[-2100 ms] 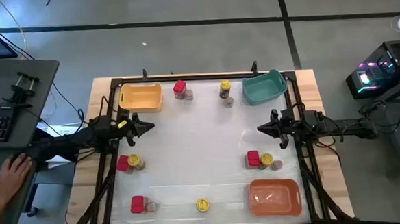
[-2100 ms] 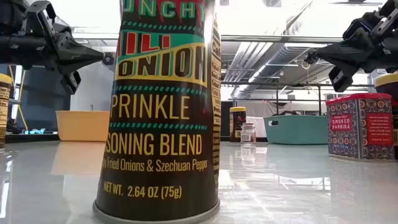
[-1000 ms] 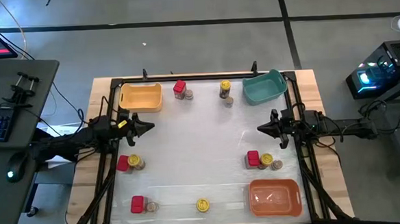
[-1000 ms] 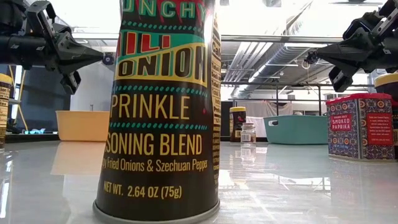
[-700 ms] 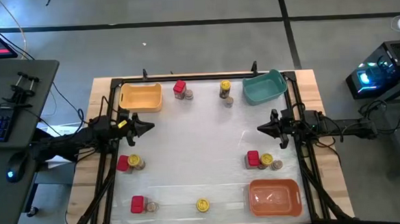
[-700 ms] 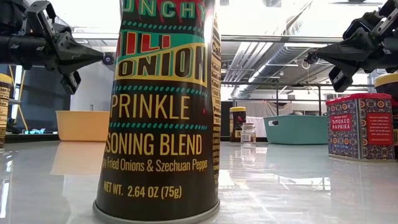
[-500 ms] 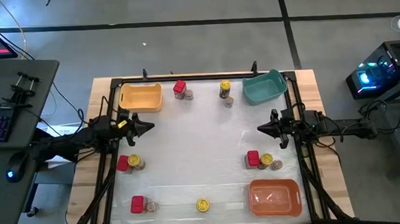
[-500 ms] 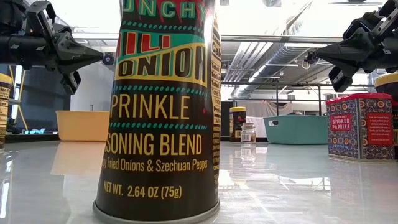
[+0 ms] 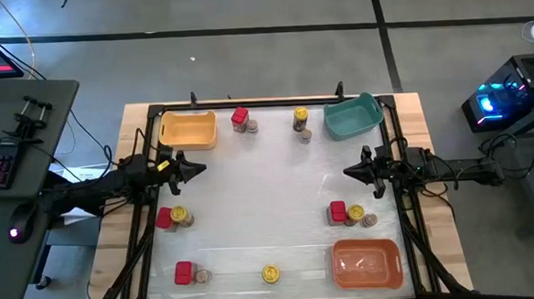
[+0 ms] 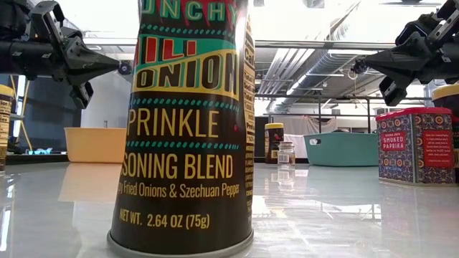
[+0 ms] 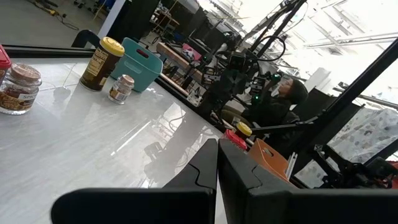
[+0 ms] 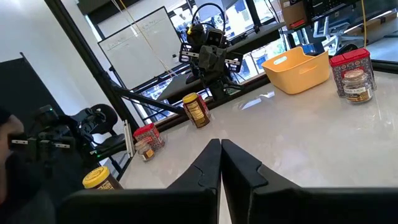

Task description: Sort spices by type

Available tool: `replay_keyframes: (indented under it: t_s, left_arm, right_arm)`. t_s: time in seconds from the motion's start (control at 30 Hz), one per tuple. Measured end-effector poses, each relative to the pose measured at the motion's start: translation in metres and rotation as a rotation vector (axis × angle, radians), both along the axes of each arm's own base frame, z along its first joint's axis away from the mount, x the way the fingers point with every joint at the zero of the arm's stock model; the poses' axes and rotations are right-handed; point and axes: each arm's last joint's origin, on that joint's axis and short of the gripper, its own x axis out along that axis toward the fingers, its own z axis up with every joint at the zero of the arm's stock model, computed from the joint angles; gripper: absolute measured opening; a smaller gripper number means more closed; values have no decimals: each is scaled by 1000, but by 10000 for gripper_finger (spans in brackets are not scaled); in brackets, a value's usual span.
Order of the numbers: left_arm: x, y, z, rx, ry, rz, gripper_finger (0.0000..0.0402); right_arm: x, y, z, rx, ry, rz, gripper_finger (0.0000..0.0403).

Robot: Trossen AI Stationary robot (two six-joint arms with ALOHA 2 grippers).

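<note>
The spices stand upright on the white table in small groups. A red box (image 9: 239,117) with a small jar is at the far edge. A yellow-lidded jar (image 9: 300,118) with a small jar (image 9: 305,135) stands beside the box. Another group sits at the left (image 9: 171,217), a third at the right (image 9: 352,215), and one along the near edge (image 9: 190,273). A lone yellow-lidded jar (image 9: 271,274) fills the low view (image 10: 183,129). My left gripper (image 9: 202,167) is shut and level over the table's left side. My right gripper (image 9: 346,171) is shut and level over the right side. Both hold nothing.
A yellow tray (image 9: 187,129) sits at the far left corner, a teal tray (image 9: 352,116) at the far right, and an orange tray (image 9: 365,261) at the near right. A dark frame (image 9: 246,103) borders the table. The middle of the table is bare.
Both arms have kept still and no spice has moved. A person's hand that lay on the desk left of the table about two seconds ago is gone from view.
</note>
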Motion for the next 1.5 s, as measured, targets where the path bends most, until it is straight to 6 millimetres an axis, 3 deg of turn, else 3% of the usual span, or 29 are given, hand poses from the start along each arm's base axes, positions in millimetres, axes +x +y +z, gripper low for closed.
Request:
replay_keyframes:
  t_s: [0.7, 0.8, 1.0, 1.1, 1.17, 1.23, 1.5]
  left_arm:
    - [0, 0, 0, 0, 0, 0, 0]
    - [0, 0, 0, 0, 0, 0, 0]
    - [0, 0, 0, 0, 0, 0, 0]
    - [0, 0, 0, 0, 0, 0, 0]
    - [0, 0, 0, 0, 0, 0, 0]
    - [0, 0, 0, 0, 0, 0, 0]
    - [0, 0, 0, 0, 0, 0, 0]
  right_arm:
    - [0, 0, 0, 0, 0, -2, 7]
    - [0, -2, 3, -17, -34, -87, 7]
    - [-12, -12, 40, 419, -490, -323, 7]
    - [-21, -12, 64, 405, -685, -259, 7]
    - [-26, -9, 90, 323, -725, -167, 10]
    - [-26, -6, 119, 263, -632, -108, 20]
    - [9, 4, 196, 72, 281, 35, 142]
